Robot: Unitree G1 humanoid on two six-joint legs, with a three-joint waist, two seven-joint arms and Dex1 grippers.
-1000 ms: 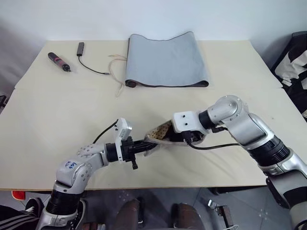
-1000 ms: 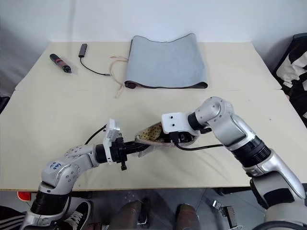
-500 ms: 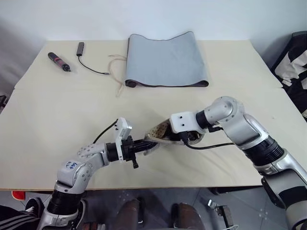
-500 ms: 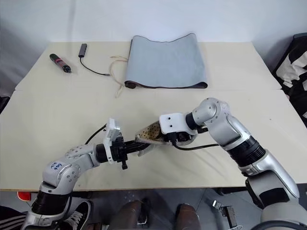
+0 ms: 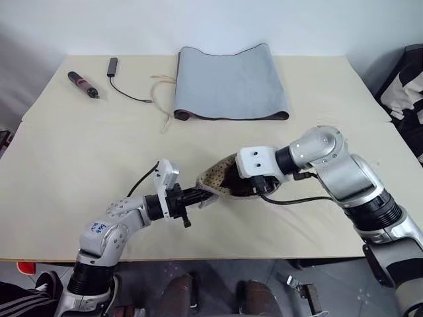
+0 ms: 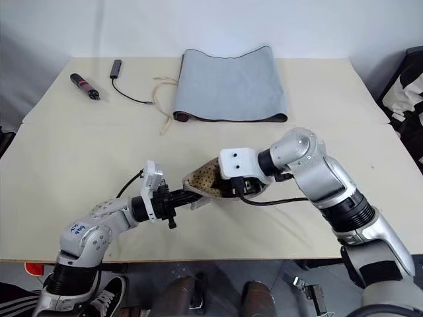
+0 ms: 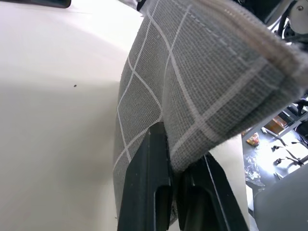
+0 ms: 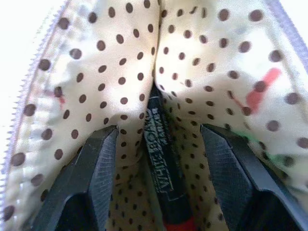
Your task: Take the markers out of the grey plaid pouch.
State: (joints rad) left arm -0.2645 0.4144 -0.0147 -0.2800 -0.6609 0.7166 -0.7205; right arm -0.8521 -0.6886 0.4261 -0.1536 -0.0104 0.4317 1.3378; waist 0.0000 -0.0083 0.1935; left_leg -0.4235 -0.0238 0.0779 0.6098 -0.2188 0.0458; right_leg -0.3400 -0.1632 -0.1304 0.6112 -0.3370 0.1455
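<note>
The left gripper (image 7: 171, 192) is pinching a corner of the grey plaid pouch (image 7: 192, 86), its fingers clamped tight on the fabric, and is holding the pouch just above the worktop (image 5: 79, 165) near the front edge. The right gripper (image 8: 154, 183) is reaching into the pouch's dotted opening, its fingers (image 8: 91, 183) standing apart on either side of a marker (image 8: 161, 159) lying in the fold, not closed on it. A grey mat (image 5: 231, 82) and a dark pen-like tool (image 5: 82, 84) are lying at the far side.
</note>
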